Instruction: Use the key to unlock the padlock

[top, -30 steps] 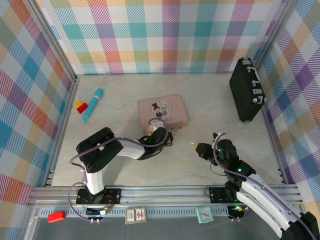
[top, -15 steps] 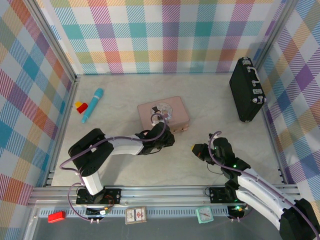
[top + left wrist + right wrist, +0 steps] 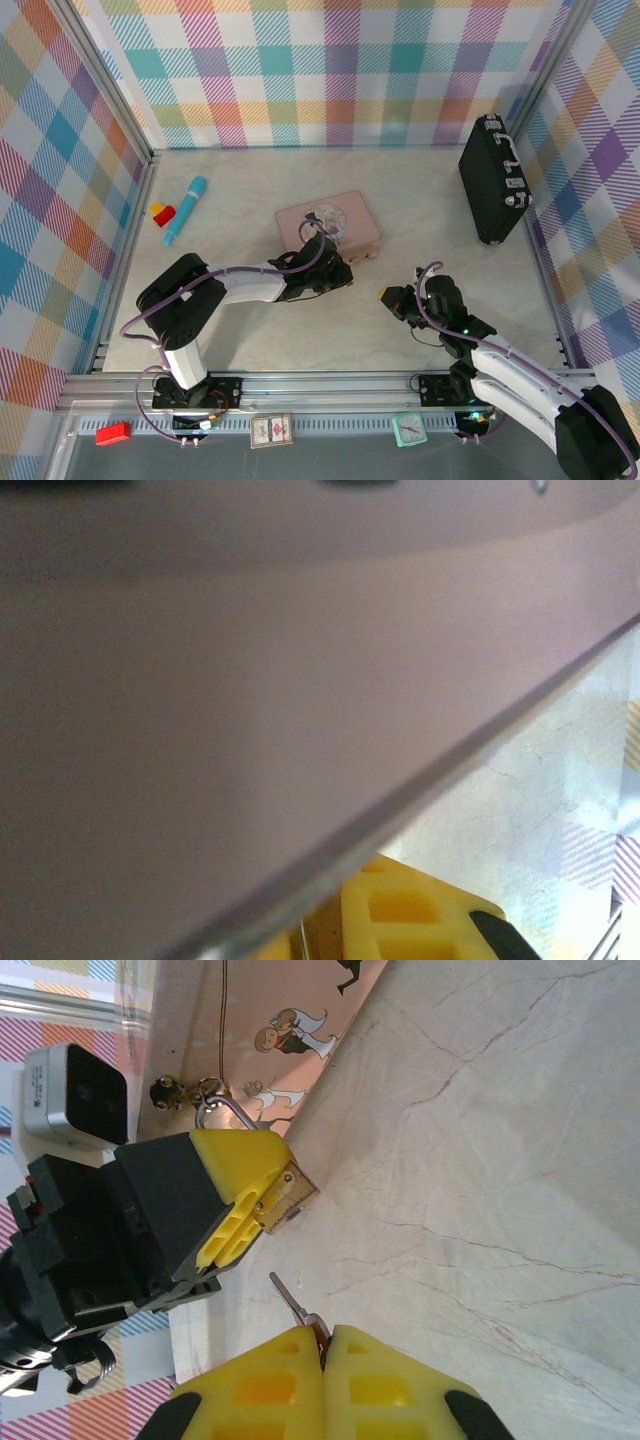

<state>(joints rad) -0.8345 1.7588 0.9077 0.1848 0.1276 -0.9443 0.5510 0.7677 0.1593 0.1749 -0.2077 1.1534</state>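
Observation:
The pink tin (image 3: 328, 222) lies mid-table, and its side takes up most of the left wrist view (image 3: 250, 680). The small brass padlock (image 3: 287, 1197) sits at the tin's near right corner (image 3: 366, 257), with its thin shackle (image 3: 222, 1110) hooked at the tin's clasp. My left gripper (image 3: 255, 1202) is shut on the padlock's body (image 3: 350, 268). My right gripper (image 3: 325, 1335) is shut on the key (image 3: 288, 1300). The key's blade points up-left toward the padlock, a short gap away. In the top view the right gripper (image 3: 388, 296) sits just right of the padlock.
A black case (image 3: 495, 180) stands at the back right by the wall. A blue marker (image 3: 186, 208) and a red-and-yellow block (image 3: 162, 212) lie at the left wall. Bare marble table (image 3: 500, 1160) stretches to the right of both grippers.
My left gripper has slid right along the tin's front with the padlock, and the tin has shifted slightly. My right gripper has moved left toward the padlock with the key.

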